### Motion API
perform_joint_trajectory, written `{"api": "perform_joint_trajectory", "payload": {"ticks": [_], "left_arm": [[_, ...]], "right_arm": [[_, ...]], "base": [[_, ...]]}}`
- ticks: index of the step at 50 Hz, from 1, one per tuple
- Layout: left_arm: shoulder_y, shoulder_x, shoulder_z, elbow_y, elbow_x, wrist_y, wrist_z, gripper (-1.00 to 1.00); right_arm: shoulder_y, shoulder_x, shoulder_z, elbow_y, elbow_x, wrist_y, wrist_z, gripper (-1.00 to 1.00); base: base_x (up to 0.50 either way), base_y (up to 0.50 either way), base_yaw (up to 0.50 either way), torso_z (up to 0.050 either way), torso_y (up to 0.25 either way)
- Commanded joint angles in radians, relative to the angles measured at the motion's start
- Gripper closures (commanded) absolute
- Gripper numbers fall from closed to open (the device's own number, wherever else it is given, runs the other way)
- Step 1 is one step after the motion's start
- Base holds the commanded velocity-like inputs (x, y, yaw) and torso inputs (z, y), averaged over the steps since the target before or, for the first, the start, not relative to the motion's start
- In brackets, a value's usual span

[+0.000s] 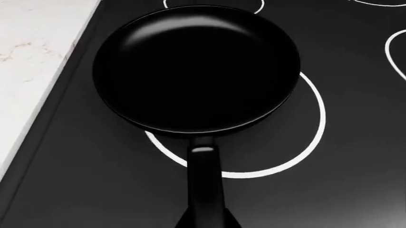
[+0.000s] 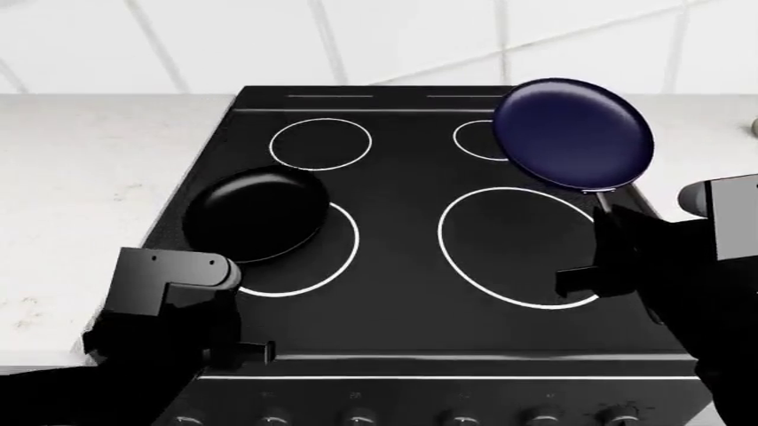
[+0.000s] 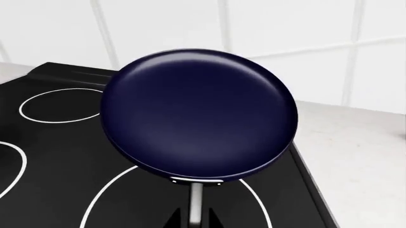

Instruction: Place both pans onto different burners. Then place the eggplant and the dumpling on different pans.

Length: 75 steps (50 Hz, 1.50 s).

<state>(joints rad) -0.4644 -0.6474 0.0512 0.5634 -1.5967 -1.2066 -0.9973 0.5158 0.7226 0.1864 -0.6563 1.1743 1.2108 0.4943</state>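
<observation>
The glossy black pan lies low over the left large burner, shifted toward that ring's left side and partly off it. My left gripper is shut on its long handle. The navy blue pan hangs tilted in the air above the back right of the cooktop, beyond the right large burner. My right gripper is shut on its thin handle. Eggplant and dumpling are out of view.
White marble counter flanks the black glass cooktop on both sides, with a tiled wall behind. Two smaller rings sit at the back. Control knobs line the stove front.
</observation>
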Motion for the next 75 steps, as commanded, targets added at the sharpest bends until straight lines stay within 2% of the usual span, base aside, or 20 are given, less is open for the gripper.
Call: {"api": "perform_joint_trajectory", "payload": {"ticks": [1,16,59,60,75], "left_arm": [[0.033,0.006,-0.008,0.019,0.040,0.017,0.015,1.00],[0.069,0.006,0.009,0.029,0.056,0.023,0.030,1.00],[0.007,-0.002,0.059,0.063,0.051,0.021,0.061,1.00],[0.007,-0.003,0.058,0.063,0.051,0.023,0.063,-1.00],[0.004,-0.017,0.027,0.058,0.038,0.053,0.048,-1.00]], "right_arm": [[0.018,0.002,0.017,-0.010,-0.036,-0.012,0.011,1.00],[0.011,0.007,0.015,-0.009,-0.037,-0.024,0.009,1.00],[-0.014,0.033,0.036,-0.016,-0.015,-0.046,0.011,1.00],[-0.014,0.034,0.036,-0.016,-0.014,-0.046,0.011,1.00],[0.001,0.029,0.017,-0.017,-0.006,-0.043,0.026,1.00]], "base": [[0.00,0.00,0.00,0.000,0.011],[0.00,0.00,0.00,0.001,0.003],[0.00,0.00,0.00,0.001,0.002],[0.00,0.00,0.00,0.000,0.010],[0.00,0.00,0.00,0.001,0.001]]}}
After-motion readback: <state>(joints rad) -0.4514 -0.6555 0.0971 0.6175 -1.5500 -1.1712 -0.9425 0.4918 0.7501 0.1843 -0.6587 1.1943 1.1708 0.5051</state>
